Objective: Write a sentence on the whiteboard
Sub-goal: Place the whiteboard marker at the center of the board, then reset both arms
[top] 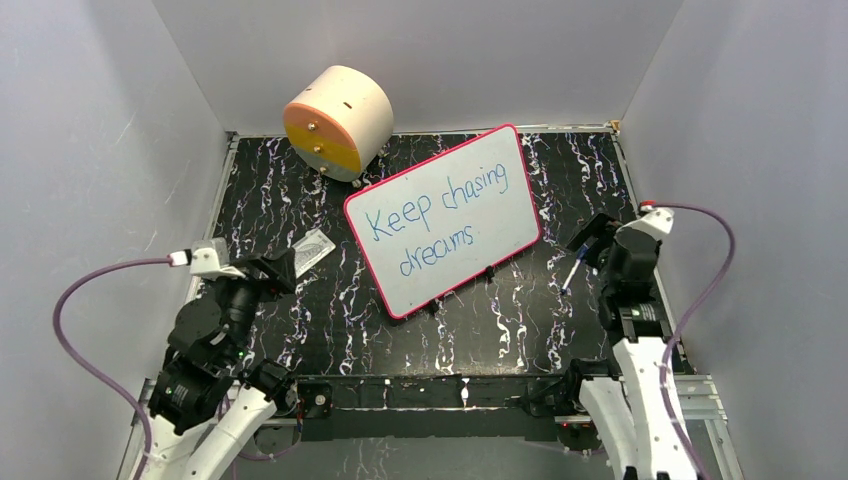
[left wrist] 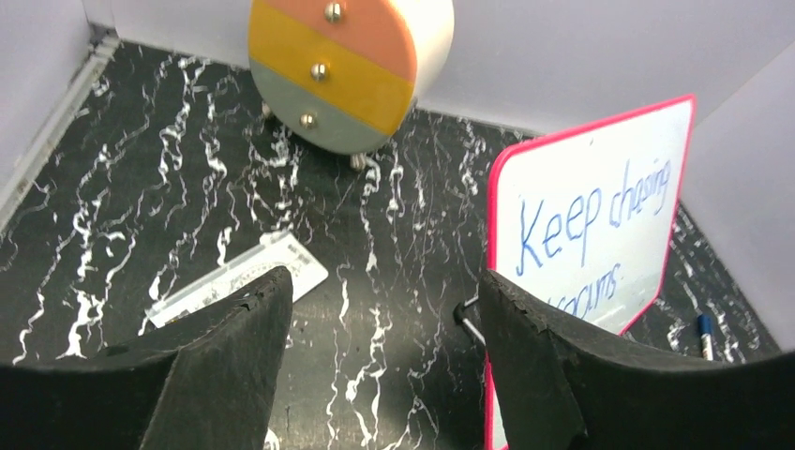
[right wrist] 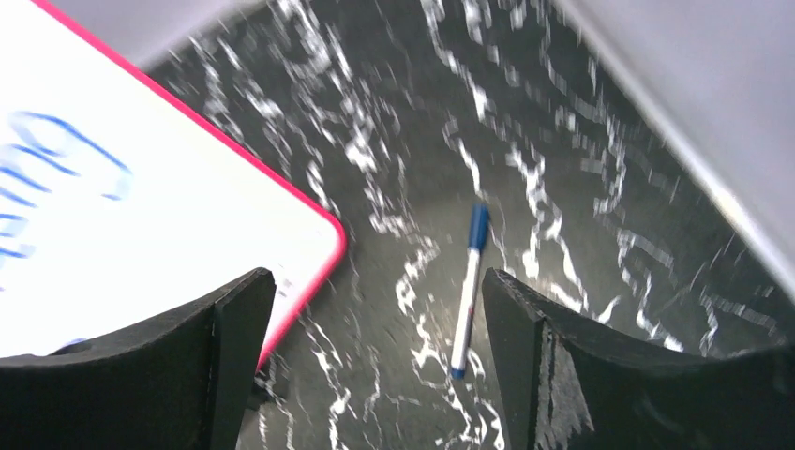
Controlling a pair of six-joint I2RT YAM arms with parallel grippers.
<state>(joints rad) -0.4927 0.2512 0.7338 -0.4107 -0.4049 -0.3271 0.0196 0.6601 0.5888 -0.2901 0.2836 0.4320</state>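
Observation:
The whiteboard (top: pixel 445 220), white with a pink-red border, stands tilted on small feet at the table's middle. The sentence (top: pixel 437 213) reads "Keep chasing dreams" in blue on two lines. The board also shows in the left wrist view (left wrist: pixel 600 197) and the right wrist view (right wrist: pixel 159 225). A blue-capped white marker (top: pixel 571 270) lies on the table right of the board, seen in the right wrist view (right wrist: pixel 468 291). My right gripper (right wrist: pixel 375 309) is open and empty above the marker. My left gripper (left wrist: pixel 384 309) is open and empty, left of the board.
A round cream drum (top: pixel 340 120) with orange, yellow and grey drawer fronts stands at the back. A small white printed card (top: pixel 312 250) lies on the black marbled table (top: pixel 300 190) near my left gripper. Grey walls enclose the table on three sides.

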